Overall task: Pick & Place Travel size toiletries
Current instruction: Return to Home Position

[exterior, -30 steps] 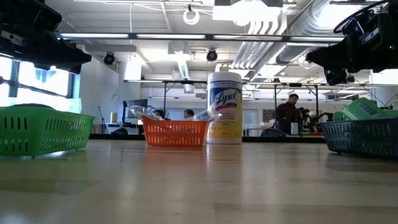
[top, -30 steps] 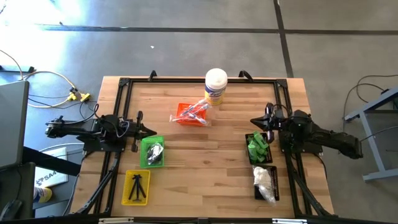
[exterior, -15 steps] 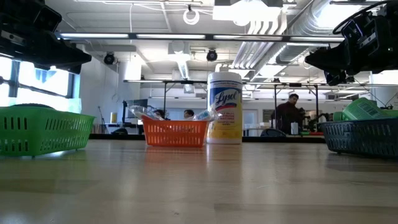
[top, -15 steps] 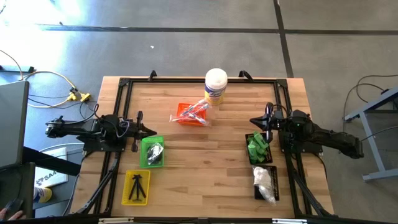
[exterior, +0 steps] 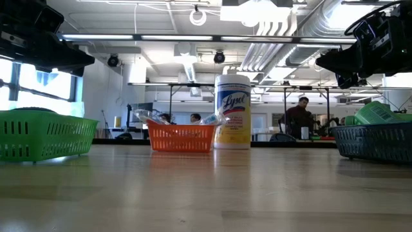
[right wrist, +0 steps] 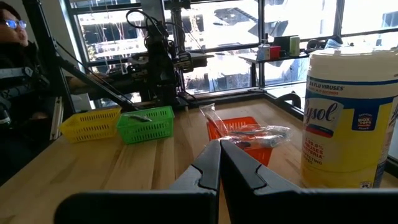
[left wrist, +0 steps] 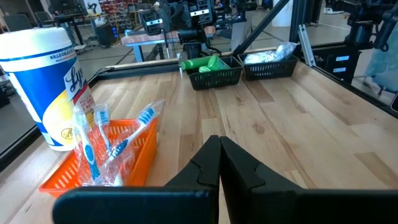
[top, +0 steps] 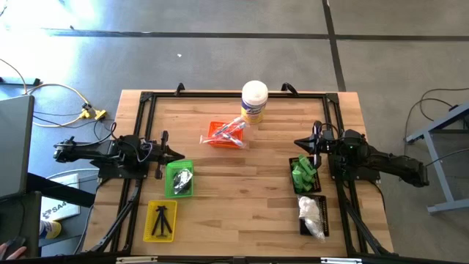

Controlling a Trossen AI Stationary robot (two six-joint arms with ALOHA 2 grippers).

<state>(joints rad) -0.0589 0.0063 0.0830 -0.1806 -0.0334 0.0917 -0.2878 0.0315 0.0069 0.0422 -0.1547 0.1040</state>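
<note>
Hardly anything had changed over the last second: both arms stayed parked where they were, and no item moved. That suggests the sorting was finished and the arms had settled at rest.

Seen from above, the left gripper [top: 179,155] hung at 9 o'clock on the wooden table [top: 242,213], and the right gripper [top: 299,141] at 3 o'clock, each pointing inward. Both wrist views showed the jaws pressed together with nothing between them.

The toiletries all lay in trays.
- An orange tray [top: 210,128] just short of 12 o'clock held clear-wrapped toothbrushes [top: 231,130].
- A green tray [top: 168,180] at 8 o'clock, just beside the left gripper, held small dark pieces [top: 183,177].
- A yellow tray [top: 149,220] at 7 o'clock held dark sticks [top: 161,218]; what they were could not be told.
- A black tray [top: 292,176] at 4 o'clock, just beside the right gripper, held green tubes [top: 304,173].
- A second black tray [top: 325,216] at 5 o'clock held white fluffy bags [top: 311,213].

A white canister [top: 253,100] stood upright at 12 o'clock, touching or just behind the orange tray. Its yellow label read "Lysol" in blue script. The left wrist view showed "KILLS COLD" on its top band; the smaller print was unreadable.
</note>
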